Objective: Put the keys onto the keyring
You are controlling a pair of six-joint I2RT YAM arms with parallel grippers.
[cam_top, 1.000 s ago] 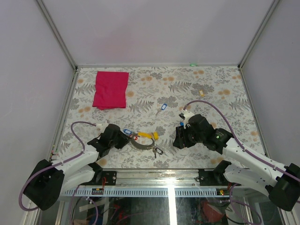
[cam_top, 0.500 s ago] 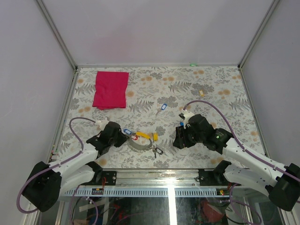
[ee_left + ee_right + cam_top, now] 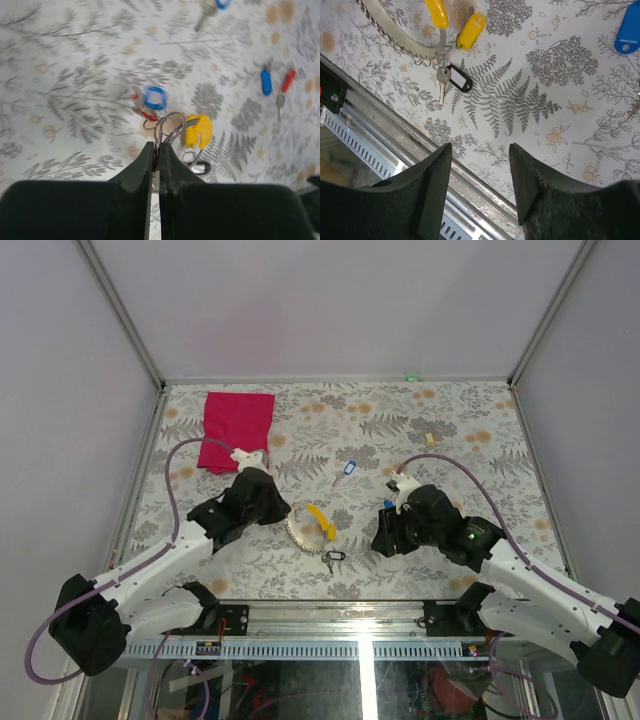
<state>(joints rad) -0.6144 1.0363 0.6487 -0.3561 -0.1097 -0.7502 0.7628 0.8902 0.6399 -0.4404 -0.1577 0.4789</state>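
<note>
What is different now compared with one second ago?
The left gripper shut its fingers on the thin silver-grey metal keyring and reached forward, shifting the ring with it. The right gripper, the red cloth and the loose blue-tagged key stayed put.

Bright, soft and even from overhead, with only faint shadows. Crisp in the top and right wrist views. Motion-smeared in the left wrist view, worst toward the upper edge.

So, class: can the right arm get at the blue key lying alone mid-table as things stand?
Probably yes. The blue key lies on bare table just ahead-left of the open, empty right fingers, with nothing between. The left fingers hold the keyring farther left.
</note>
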